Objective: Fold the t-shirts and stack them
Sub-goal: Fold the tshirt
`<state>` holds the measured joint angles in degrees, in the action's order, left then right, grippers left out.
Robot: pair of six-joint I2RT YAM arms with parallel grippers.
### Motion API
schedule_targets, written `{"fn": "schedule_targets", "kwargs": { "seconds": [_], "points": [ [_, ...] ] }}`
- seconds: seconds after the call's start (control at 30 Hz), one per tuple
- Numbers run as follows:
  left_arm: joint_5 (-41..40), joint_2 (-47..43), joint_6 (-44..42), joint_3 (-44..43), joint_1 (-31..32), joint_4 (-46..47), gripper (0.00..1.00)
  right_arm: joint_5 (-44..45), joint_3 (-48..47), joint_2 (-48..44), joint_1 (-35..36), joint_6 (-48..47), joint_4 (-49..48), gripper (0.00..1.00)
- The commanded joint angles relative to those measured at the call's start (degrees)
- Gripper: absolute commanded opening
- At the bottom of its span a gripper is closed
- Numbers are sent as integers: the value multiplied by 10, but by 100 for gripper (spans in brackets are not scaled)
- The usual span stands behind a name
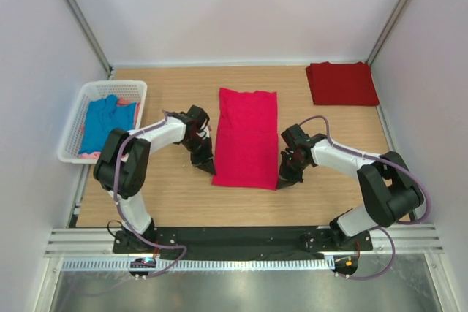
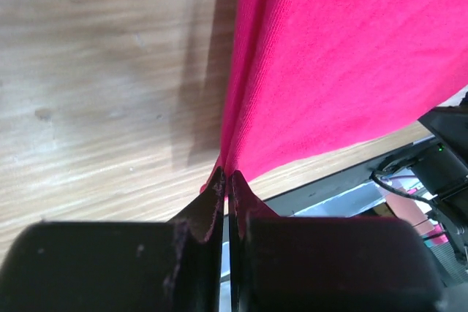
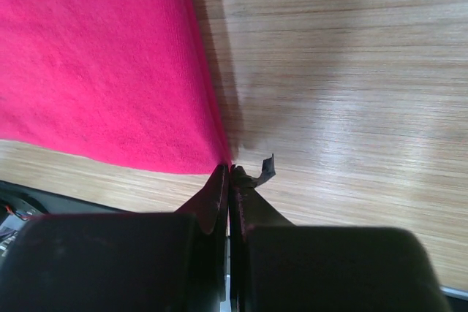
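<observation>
Bolted side by side at the near edge of the table [image 1: 168,199]: two arms. Beyond them, a strip of bare wood, then the near hem of the pink shirt [image 1: 247,139].

Pinches the hem's left corner with the left gripper [image 1: 208,169], fingers pressed together on the cloth, which rises from the tips in the left wrist view. Pinches the right corner with the right gripper [image 1: 281,182], jaws likewise pressed together on the very corner. Both tips low, at the wood.

Lies mid-table as one long narrow strip, running near to far, near hem lifted a little at the left corner. Bare wood on both long sides: a lane on the left up to the basket [image 1: 73,126], a wider stretch on the right out to the right edge. More bare wood between its far end and the far edge.

Sits at the left edge toward the far corner: one white basket, holding one blue shirt [image 1: 102,122] with a bit of pale pink cloth [image 1: 126,101] showing beside it.

In the far right corner, well apart from the strip: one red shirt [image 1: 341,83], folded flat and close to both edges.

Three shirts counted for certain, plus the pale pink cloth.
</observation>
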<state>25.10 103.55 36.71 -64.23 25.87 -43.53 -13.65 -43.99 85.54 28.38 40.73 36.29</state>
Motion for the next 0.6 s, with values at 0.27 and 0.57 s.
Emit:
{"fn": "schedule_targets", "kwargs": {
  "seconds": [0.27,0.57],
  "points": [
    [-2,-12,14,44,3,-12,0,9,3,-14,-2,-6,5,1],
    [-12,-20,16,52,2,-37,23,-6,1,-21,-2,-2,6,11]
  ]
}}
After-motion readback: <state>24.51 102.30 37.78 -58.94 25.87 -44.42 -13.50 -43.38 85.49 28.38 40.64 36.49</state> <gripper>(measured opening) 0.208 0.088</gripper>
